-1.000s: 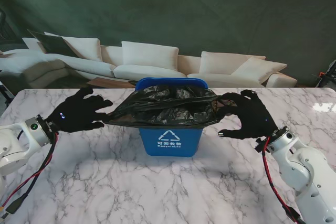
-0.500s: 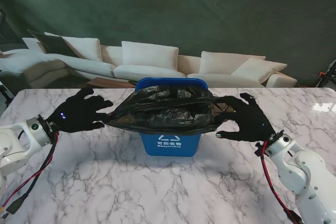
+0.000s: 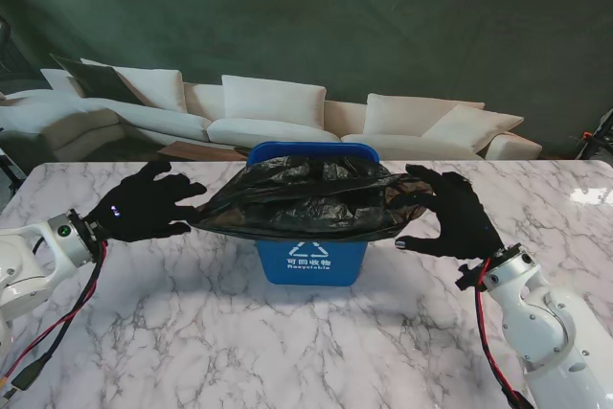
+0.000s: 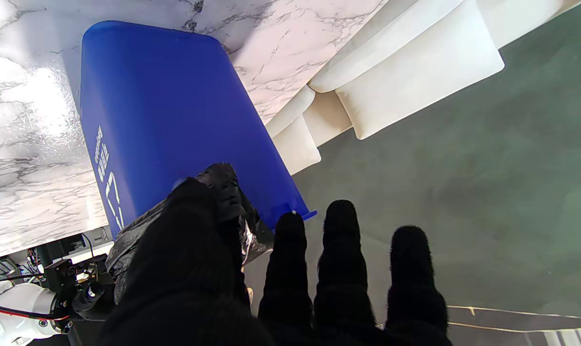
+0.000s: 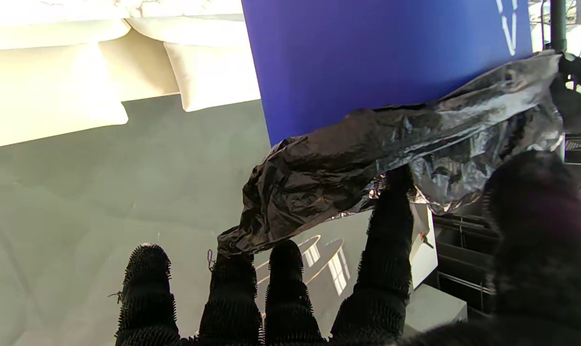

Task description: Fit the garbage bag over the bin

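Only the left robot hand, not the right, apparently grips the garbage bag over the bin.

Bin at table centre, bag stretched across its mouth between two hands

Standing upright on the table near its far edge: the bin, with the garbage bag spread over its top and hanging past the near rim, the far rim left uncovered. Left of the bin, at the bag's left corner: the left hand. Right of the bin, touching the bag's right end: the right hand, with the film draped over its fingertips. Behind the table, well apart: a sofa
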You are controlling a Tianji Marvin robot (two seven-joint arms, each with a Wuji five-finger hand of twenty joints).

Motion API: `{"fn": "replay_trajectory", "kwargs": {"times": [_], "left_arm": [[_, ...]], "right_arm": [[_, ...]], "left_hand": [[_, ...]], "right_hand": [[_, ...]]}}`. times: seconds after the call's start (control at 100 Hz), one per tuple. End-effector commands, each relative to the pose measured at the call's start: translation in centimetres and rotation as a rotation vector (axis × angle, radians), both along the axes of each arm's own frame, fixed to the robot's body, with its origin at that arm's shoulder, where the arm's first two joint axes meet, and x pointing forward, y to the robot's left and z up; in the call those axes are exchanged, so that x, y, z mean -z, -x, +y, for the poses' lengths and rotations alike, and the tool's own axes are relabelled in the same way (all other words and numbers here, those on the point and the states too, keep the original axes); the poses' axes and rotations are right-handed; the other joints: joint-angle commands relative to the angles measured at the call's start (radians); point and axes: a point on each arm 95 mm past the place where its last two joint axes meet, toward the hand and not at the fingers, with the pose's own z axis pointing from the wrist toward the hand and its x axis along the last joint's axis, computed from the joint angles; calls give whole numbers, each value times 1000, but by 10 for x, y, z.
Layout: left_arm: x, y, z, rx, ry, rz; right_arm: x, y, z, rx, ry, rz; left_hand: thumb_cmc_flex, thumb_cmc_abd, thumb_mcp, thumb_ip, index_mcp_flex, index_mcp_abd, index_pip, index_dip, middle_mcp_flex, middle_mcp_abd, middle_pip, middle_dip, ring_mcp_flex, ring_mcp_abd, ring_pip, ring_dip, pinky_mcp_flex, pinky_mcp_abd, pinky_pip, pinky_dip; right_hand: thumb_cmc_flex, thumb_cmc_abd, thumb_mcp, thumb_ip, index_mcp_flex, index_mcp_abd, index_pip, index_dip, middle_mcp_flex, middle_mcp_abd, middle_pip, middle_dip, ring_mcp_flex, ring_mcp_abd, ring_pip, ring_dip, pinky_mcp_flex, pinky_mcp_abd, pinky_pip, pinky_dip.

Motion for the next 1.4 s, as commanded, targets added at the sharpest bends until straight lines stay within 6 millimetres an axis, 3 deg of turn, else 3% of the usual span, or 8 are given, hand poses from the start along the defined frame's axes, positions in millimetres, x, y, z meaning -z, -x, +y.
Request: {"fn": "replay_trajectory", "kwargs": {"times": [0.0, 0.2, 0.29, 0.5, 0.73, 0.83, 1.06, 1.39], "left_arm": [[2, -1, -1, -3, -8, 13], [3, -1, -1, -3, -8, 14], [3, -1, -2, -3, -9, 16], [3, -1, -2, -5, -9, 18], [3, -1, -3, -5, -10, 17], [3, -1, -3, -7, -6, 14], [4, -2, -4, -4, -8, 19], [5, -2, -5, -7, -13, 29]], "right_arm": [[1, 2, -1, 7, -29, 3], [-7, 5, -7, 35, -55, -58], [-11, 6, -14, 58, -46, -98], [-22, 8, -24, 88, -60, -146], [-47, 29, -13, 5, 60, -307], [-52, 42, 2, -20, 184, -362], [-55, 57, 39, -88, 231, -306], [-48, 44, 67, -151, 377, -267]], "left_hand": [[13, 16, 1, 3, 17, 25, 30, 6, -30, 15, -14, -9, -12, 10, 8, 1, -23, 8, -34, 4], [13, 15, 1, 4, 17, 25, 30, 8, -28, 14, -14, -9, -12, 11, 7, 1, -23, 8, -35, 4], [13, 15, 1, 3, 17, 25, 30, 8, -27, 14, -13, -9, -12, 11, 7, 1, -23, 9, -36, 4], [14, 15, 2, 4, 19, 24, 30, 9, -28, 15, -15, -9, -12, 10, 6, 1, -23, 10, -37, 4], [14, 16, 2, 4, 18, 23, 28, 9, -28, 14, -15, -9, -12, 10, 6, 0, -23, 9, -38, 4], [13, 15, 1, 4, 18, 23, 28, 9, -28, 15, -15, -9, -12, 11, 6, 0, -22, 9, -38, 5], [13, 16, 1, 4, 18, 22, 25, 7, -31, 14, -16, -10, -13, 11, 6, 0, -24, 8, -39, 5], [12, 15, 1, 3, 19, 21, 24, 7, -32, 15, -18, -11, -14, 11, 6, 0, -24, 9, -40, 5]], "right_hand": [[-3, -15, 15, 5, -70, 24, -35, 17, -32, -14, 27, 11, -3, 24, -24, -17, -2, 6, -20, -14], [-58, 6, 38, 4, -109, 97, -93, 0, -36, -7, 55, 21, -5, 9, -18, -10, -5, -25, -3, -12], [-77, 13, 42, 3, -120, 170, -103, -6, -34, -2, 66, 25, -3, 6, -15, -8, -3, -40, 8, -6], [-74, 26, 44, 3, -177, 182, -144, -28, -37, -4, 65, 23, -6, 29, -15, -7, -10, -39, 17, 3], [8, 84, -19, 13, -112, 426, -127, -49, 67, 11, 214, 86, 82, -11, 52, 32, 55, -81, 126, 75], [33, 119, -61, 23, -40, 501, -118, -29, 184, 46, 267, 115, 173, 13, 156, 88, 121, -74, 256, 107], [53, 121, -79, 24, 78, 504, -120, 78, 274, 62, 356, 253, 206, 35, 424, 255, 164, -77, 495, 224], [148, 191, -162, 31, 87, 517, -208, 79, 275, 66, 321, 253, 199, 35, 405, 231, 187, -96, 530, 276]]}}
